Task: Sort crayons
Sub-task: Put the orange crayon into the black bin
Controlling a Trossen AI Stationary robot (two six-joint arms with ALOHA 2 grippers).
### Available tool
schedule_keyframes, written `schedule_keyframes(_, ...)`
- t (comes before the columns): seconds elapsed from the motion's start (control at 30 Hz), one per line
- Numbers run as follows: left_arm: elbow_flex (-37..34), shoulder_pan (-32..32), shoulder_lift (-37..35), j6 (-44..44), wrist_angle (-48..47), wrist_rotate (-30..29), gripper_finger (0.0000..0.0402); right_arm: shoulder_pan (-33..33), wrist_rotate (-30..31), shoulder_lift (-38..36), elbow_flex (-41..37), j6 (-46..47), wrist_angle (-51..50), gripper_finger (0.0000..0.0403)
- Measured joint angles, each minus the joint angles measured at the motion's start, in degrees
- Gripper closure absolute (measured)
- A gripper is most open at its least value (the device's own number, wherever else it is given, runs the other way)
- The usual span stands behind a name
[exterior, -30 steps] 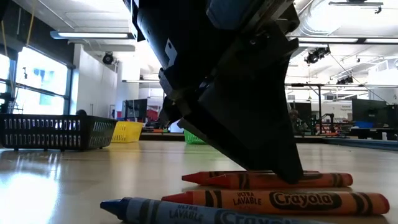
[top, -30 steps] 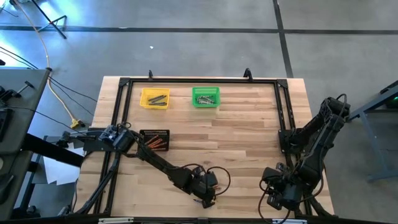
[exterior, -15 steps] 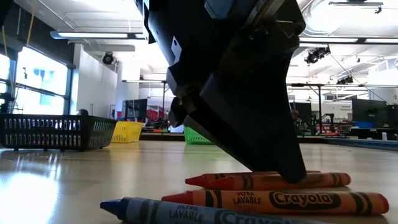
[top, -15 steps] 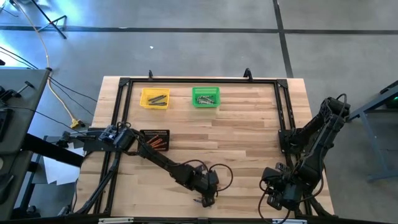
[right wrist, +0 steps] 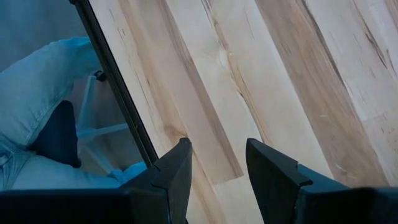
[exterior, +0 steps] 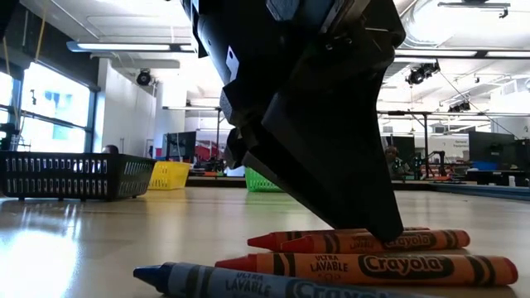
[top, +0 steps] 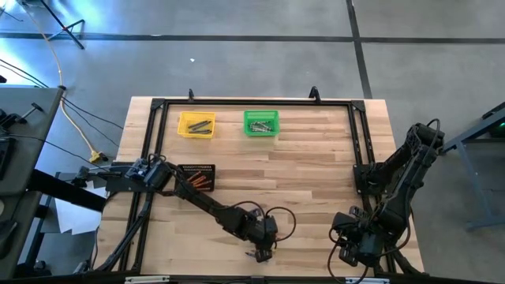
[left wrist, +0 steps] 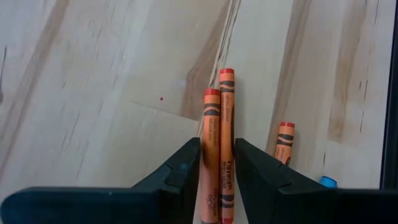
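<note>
Two orange-red crayons (left wrist: 219,149) lie side by side on the wood near the table's front edge, between the fingers of my left gripper (left wrist: 217,163), which is still part open around them. In the low view the pair (exterior: 414,239) rests on the table under the dark gripper (exterior: 331,141). Beside them lie a third orange crayon (left wrist: 284,142) and a blue one (exterior: 240,282). My right gripper (right wrist: 217,163) hangs open above the table's front right corner (top: 353,241), holding nothing. My left gripper has the two orange-red crayons between its two fingers, one finger on the outer long side (left wrist: 205,163) of each. The fingers slant down from above and run along the crayons. Both crayons lie flat on the table, their flat ends pointing away from the gripper.
At the back stand a yellow bin (top: 196,125) and a green bin (top: 260,123) with crayons in them. A black mesh bin (top: 196,175) holds orange crayons at the left. A black frame (top: 359,142) edges the table. A person's leg (right wrist: 37,81) shows beyond the front edge.
My left gripper has turned a little at the wrist while staying over the same spot. The two orange-red crayons remain on the table between its fingers; their pointed ends have shifted slightly along the table.
</note>
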Motion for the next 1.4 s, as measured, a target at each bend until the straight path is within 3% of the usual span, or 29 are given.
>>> schedule_keyframes(0.77, 0.0, 2.9, -0.5, 4.1, 4.2, 5.3, 0.0313, -0.2, 0.0, 0.0, 0.0, 0.2, 0.3, 0.0257)
schedule_keyframes(1.4, 0.1, 2.4, -0.6, 4.0, -4.1, 1.6, 0.0313, -0.2, 1.2, 0.0, 0.0, 0.0, 0.7, 0.0257)
